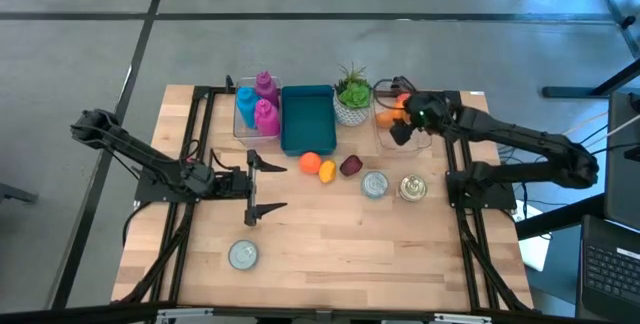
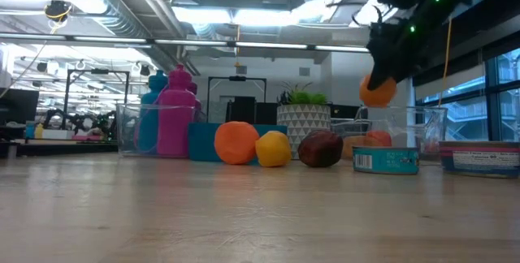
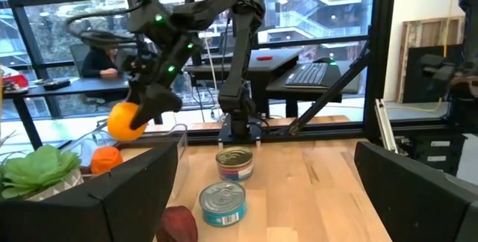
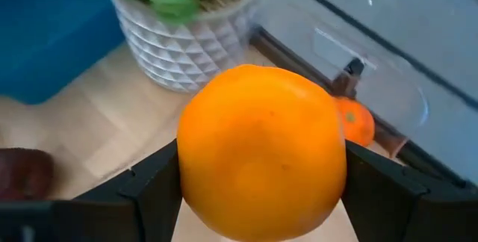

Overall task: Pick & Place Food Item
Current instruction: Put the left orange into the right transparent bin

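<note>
Orange [image 4: 261,152], pinched between the right gripper's [image 4: 261,197] fingers, is hanging above the clear bin [image 1: 400,134], with the blue tray [image 1: 307,116] lying leftward past the potted plant [image 1: 352,96]; the left gripper [image 1: 262,186] is waiting spread mid-table.

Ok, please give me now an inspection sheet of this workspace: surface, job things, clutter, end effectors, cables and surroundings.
Surface: wooden table, bare at the front.
Job's things: orange fruit held in the air above the clear bin; another orange lies in that bin; three fruits beside the blue tray.
Clutter: three cans, potted plant, pink and blue bottles.
End effectors: right end effector shut on the orange fruit; left end effector open, empty, high over the table.
Cables: black ones on the arms and at the table's sides.
Surroundings: desks, laptop, windows.
</note>
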You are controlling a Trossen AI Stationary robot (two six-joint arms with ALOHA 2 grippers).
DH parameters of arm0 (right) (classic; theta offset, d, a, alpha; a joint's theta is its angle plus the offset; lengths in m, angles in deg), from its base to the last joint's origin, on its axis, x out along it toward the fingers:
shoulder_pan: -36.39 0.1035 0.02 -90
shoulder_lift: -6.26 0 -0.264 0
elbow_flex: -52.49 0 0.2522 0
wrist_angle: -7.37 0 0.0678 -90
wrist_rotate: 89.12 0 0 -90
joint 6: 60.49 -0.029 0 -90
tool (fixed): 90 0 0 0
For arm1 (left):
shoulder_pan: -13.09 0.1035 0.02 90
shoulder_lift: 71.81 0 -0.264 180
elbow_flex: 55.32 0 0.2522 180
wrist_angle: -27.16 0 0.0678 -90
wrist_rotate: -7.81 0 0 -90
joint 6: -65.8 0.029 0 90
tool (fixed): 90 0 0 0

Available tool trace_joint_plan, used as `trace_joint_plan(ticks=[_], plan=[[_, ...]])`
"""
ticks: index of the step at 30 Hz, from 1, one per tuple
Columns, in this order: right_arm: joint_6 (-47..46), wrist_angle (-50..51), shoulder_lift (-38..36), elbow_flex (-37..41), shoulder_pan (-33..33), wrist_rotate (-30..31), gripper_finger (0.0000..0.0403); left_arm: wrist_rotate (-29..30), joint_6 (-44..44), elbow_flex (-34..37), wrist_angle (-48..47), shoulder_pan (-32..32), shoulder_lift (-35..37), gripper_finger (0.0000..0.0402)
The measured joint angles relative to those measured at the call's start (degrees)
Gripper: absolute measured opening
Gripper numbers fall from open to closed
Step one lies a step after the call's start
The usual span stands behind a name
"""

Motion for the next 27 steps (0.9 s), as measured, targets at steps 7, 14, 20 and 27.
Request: trace_joint_plan(ticks=[7,14,20,27], plan=[[1.6,-0.2,0.0,3.0,-6.8,-4.9,0.0291,-0.2,0.0,0.0,0.0,0.0,0.0,0.0395],[2.2,-0.2,2.2,6.0,-8.4,-6.8,0.0291,-0.2,0.1,0.0,0.0,0.0,0.0,0.0396],[4.6,-2.6,8.4,7.3,-8.4,-5.1,0.0291,-0.2,0.2,0.0,-0.1,0.0,0.0,0.0398],[5.3,-7.6,12.9,7.0,-8.4,-5.5,0.0291,-0.1,0.2,0.0,-0.3,0.0,0.0,0.0396]])
